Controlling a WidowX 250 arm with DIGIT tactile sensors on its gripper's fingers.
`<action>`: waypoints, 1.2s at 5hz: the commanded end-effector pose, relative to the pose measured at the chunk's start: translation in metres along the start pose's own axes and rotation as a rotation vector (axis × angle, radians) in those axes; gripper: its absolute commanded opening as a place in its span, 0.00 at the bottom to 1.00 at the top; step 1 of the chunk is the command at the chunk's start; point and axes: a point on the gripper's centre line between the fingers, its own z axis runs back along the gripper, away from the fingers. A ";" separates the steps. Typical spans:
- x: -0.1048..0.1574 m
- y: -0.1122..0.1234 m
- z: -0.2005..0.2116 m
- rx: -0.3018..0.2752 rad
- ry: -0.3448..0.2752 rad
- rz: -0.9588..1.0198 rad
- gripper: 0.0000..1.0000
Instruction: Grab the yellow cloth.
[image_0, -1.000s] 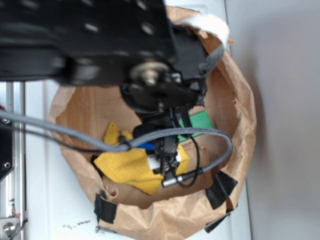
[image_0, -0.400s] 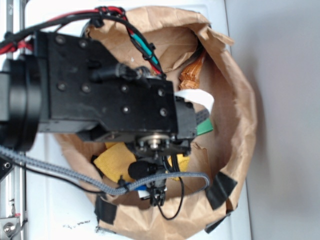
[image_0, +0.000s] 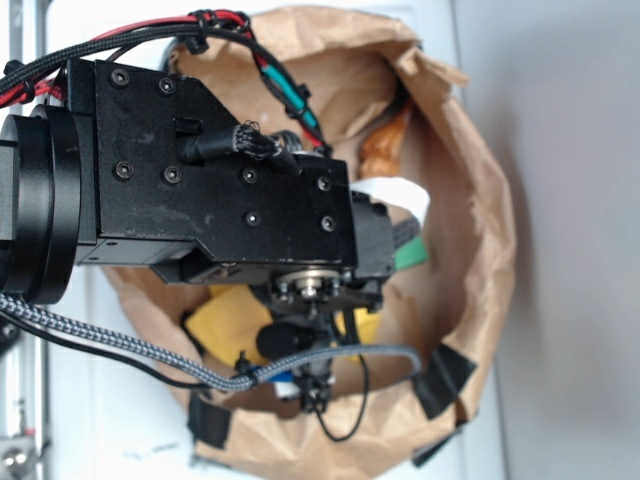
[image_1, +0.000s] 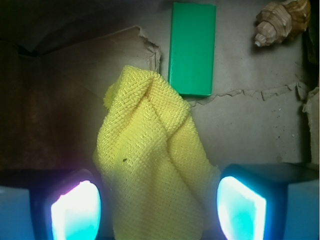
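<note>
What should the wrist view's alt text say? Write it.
A crumpled yellow cloth lies between the open gripper's two glowing fingertips, on brown paper. Beyond it sit a flat green block and a seashell.

I can read no text, label, brand, number or sign in either view. My black arm housing (image_0: 220, 190) shows only screws and bare panels (no maker's mark that I can make out). The green block (image_1: 192, 47) has a plain face, the yellow cloth (image_1: 150, 165) carries no tag, and the brown paper bag (image_0: 480, 220) has no print on it.
</note>
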 end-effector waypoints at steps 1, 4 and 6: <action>0.004 0.022 -0.026 -0.137 0.010 -0.117 1.00; 0.001 0.014 -0.060 -0.096 0.029 -0.102 0.00; 0.002 0.011 -0.042 -0.066 -0.059 -0.066 0.00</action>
